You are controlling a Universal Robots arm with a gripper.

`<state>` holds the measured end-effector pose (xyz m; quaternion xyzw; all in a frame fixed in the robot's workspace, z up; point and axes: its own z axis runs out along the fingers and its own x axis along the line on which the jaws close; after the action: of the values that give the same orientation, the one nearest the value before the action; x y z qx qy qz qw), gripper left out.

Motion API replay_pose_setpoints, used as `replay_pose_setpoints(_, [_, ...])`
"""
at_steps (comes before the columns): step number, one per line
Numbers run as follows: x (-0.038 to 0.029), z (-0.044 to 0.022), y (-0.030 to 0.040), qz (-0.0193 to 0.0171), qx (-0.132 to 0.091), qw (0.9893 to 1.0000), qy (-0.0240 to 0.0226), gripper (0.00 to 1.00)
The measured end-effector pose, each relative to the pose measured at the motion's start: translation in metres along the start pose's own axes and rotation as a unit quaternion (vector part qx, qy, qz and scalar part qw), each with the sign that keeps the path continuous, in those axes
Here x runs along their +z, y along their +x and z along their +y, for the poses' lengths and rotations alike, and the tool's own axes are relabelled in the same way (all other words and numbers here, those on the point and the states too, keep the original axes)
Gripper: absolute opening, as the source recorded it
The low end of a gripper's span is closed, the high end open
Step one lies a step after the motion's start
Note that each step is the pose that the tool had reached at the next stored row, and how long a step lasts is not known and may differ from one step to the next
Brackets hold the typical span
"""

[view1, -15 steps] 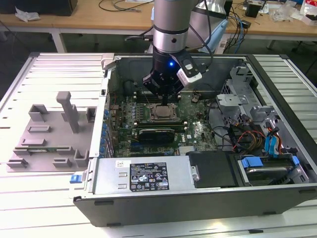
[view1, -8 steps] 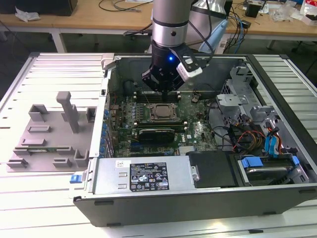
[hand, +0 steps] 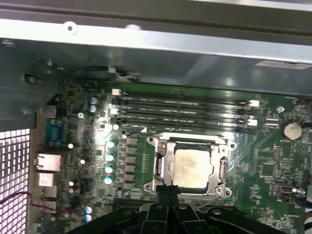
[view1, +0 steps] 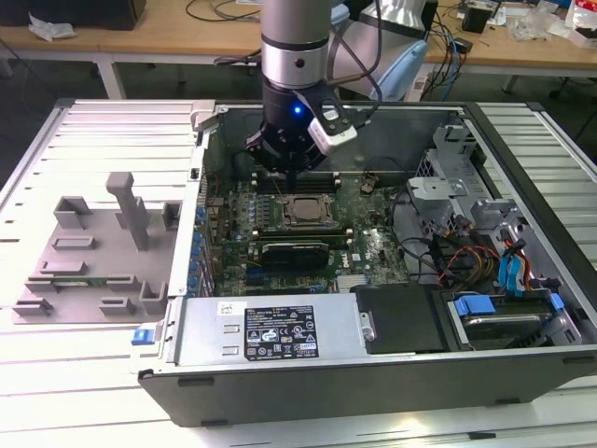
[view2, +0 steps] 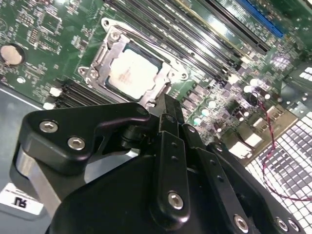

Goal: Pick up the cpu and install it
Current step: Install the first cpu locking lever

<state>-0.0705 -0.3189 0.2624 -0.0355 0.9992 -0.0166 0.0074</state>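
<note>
Cpu (hand: 192, 167) lies flat in socket (hand: 160, 165), likely seated; gripper (view1: 292, 176) pinched closed, empty, at its 12 o'clock in exterior view.

Bench (view1: 56, 392): pale, ribbed metal surface.
Computer case (view1: 373, 383): lies open on the bench.
Grey moulded panel (view1: 93, 280): just beside the case, on the exterior view's left.
</note>
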Motion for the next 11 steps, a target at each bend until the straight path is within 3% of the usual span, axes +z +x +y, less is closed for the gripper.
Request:
replay_pose_setpoints(5, [-0.0002,0.0007,0.0100,-0.0009,0.000,1.0000,0.0001,0.11])
replay_pose_setpoints(8, [-0.0004,0.0016,0.0219,-0.0028,0.000,1.0000,0.0003,0.11])
replay_pose_setpoints(10, [-0.0005,0.0023,0.0320,-0.0072,0.000,1.0000,0.0004,0.11])
replay_pose_setpoints(11, [-0.0006,0.0025,0.0346,-0.0113,0.000,0.9999,-0.0034,0.11])
